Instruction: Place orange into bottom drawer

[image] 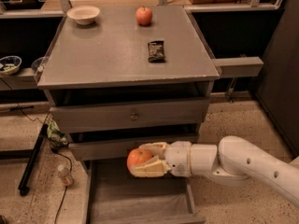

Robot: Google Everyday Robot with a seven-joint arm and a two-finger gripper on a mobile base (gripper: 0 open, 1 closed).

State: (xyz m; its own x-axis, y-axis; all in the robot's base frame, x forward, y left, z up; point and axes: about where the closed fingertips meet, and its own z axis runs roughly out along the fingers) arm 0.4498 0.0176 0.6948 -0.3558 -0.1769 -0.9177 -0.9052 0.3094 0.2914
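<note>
The orange (138, 157) is round and bright, held between the pale fingers of my gripper (142, 160), which is shut on it. My white arm reaches in from the right. The gripper and fruit hang just above the back part of the bottom drawer (140, 204), which is pulled out toward the camera and shows a plain grey floor. The fruit sits a little left of the drawer's middle, in front of the second drawer's face.
A grey cabinet top (107, 55) carries a red apple (144, 16), a dark snack bar (156, 51) and a white bowl (83, 14). The upper drawer (134, 116) has a small knob. A bottle (64, 175) and cables lie on the floor at left.
</note>
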